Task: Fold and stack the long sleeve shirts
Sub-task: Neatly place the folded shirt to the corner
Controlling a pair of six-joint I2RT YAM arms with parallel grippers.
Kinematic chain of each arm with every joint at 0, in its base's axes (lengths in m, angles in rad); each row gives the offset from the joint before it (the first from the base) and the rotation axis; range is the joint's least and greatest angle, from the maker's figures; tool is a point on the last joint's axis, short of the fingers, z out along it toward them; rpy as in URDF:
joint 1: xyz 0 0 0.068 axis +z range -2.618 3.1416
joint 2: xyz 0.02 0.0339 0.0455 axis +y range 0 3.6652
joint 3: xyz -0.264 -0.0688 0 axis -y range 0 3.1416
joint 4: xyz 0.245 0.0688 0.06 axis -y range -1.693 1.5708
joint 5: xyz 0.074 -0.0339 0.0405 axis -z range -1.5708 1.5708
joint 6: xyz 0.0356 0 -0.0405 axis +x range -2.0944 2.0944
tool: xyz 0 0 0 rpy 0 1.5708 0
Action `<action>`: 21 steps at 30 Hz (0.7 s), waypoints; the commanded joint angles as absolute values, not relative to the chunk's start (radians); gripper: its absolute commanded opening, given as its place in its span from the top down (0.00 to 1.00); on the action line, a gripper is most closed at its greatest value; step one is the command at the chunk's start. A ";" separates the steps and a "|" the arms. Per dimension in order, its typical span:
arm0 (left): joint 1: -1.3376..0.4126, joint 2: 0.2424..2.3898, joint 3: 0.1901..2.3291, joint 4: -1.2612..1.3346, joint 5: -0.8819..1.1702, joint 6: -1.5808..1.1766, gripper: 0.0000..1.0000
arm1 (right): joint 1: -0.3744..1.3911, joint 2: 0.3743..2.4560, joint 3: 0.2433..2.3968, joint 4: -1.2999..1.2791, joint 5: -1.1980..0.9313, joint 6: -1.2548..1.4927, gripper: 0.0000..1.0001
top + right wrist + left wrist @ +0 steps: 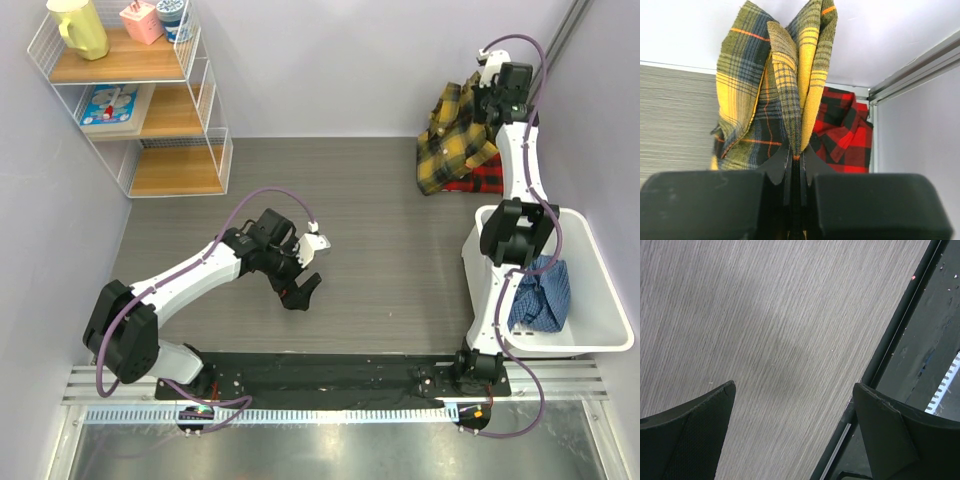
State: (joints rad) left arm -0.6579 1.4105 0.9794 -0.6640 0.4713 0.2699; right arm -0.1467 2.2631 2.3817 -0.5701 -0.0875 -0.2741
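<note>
The yellow plaid shirt is bunched at the far right of the table, partly lifted. My right gripper is shut on a fold of it; in the right wrist view the cloth hangs up from between the closed fingertips. The red-and-black shirt lies under and beside it, also in the right wrist view. My left gripper is open and empty over bare table in the middle; its fingers show in the left wrist view.
A white bin at the right holds a blue plaid cloth. A wire shelf with items stands at the far left. The black base rail runs along the near edge.
</note>
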 commanded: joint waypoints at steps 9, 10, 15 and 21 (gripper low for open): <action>-0.653 1.414 1.037 -0.701 0.468 0.267 0.00 | -0.250 2.298 2.344 -0.348 -0.155 -0.359 0.99; -0.653 1.419 1.037 -0.704 0.466 0.267 0.00 | -0.252 2.302 2.330 -0.336 -0.143 -0.359 0.93; -0.653 1.431 1.055 -0.727 0.454 0.270 0.00 | -0.253 2.292 2.266 -0.236 -0.057 -0.350 0.52; -0.652 1.428 1.051 -0.736 0.446 0.270 0.00 | -0.253 2.272 2.240 -0.178 -0.005 -0.342 0.10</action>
State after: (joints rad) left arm -0.6579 1.4353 1.0191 -0.7162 0.4519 0.2691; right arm -0.2462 2.3177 2.2395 -0.2985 -0.0498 -0.3420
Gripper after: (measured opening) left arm 0.996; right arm 0.850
